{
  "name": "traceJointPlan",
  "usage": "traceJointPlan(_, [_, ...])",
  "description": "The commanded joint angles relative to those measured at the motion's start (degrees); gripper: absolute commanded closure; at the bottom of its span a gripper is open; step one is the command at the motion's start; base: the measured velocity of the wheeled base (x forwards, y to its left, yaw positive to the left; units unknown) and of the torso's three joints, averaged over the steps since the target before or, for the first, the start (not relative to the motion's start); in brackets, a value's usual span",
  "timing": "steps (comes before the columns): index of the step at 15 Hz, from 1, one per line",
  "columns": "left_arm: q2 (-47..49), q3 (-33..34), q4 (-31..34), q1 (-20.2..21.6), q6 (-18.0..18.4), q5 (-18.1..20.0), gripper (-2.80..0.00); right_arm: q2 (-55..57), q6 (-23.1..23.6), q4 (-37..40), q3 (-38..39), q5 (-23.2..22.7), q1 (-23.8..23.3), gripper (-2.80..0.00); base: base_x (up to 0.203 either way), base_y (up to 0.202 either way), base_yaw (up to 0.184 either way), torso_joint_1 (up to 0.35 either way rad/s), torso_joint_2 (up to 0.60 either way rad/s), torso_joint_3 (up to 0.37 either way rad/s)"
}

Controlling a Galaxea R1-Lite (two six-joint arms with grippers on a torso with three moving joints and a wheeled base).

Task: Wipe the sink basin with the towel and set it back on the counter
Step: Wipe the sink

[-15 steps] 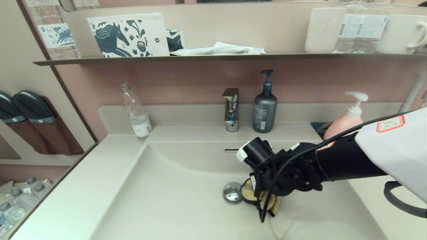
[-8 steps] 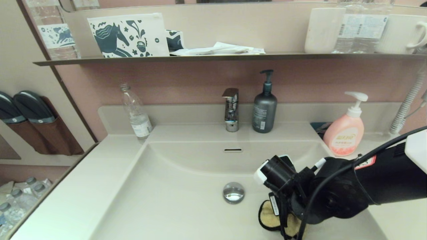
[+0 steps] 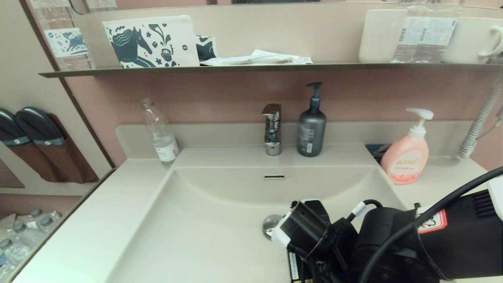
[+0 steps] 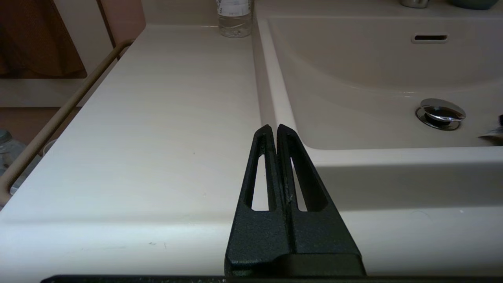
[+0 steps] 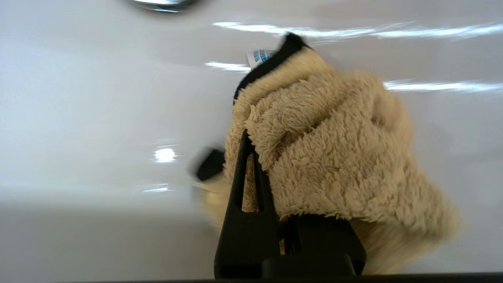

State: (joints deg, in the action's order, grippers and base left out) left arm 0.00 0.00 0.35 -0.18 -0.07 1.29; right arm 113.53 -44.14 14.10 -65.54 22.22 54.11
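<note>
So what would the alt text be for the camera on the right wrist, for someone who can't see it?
The right gripper is shut on a bunched mustard-yellow terry towel with black edging, held against the glossy cream-white sink basin. The edge of the round chrome drain plug peeks in at the frame's edge.

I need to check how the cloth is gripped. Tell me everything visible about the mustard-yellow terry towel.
The mustard-yellow terry towel is fluffy, with dark black edging and a small white printed label at one edge. It is bunched into folds, clamped in the right gripper, whose black fingers are shut on it. It sits over the glossy cream-white sink basin; contact with it cannot be confirmed.
</note>
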Motion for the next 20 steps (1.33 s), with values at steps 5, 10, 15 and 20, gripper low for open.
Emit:
traceJointPlan(5, [0.07, 0.00, 0.00, 0.01, -0.01, 0.03, 0.00, 9.08, -2.96, -2.35, -11.60, -2.73, 4.84, 0.00, 0.000, 0.000, 0.000, 0.000, 0.00, 0.000])
traceJointPlan(10, [0.05, 0.00, 0.00, 0.01, -0.01, 0.03, 0.00, 19.32, -1.45, -2.53, -28.69, -2.65, 5.74, 0.00, 0.000, 0.000, 0.000, 0.000, 0.00, 0.000])
traceJointPlan(15, [0.00, 0.00, 0.00, 0.01, -0.01, 0.03, 0.00, 29.82, 4.41, -2.66, -42.64, -0.49, 3.44, 0.00, 0.000, 0.000, 0.000, 0.000, 0.00, 0.000])
traceJointPlan(20, [0.09, 0.00, 0.00, 0.01, -0.01, 0.03, 0.00, 34.87, 14.27, -10.83, -47.56, 2.77, 0.15, 0.00, 0.000, 0.000, 0.000, 0.000, 0.00, 0.000])
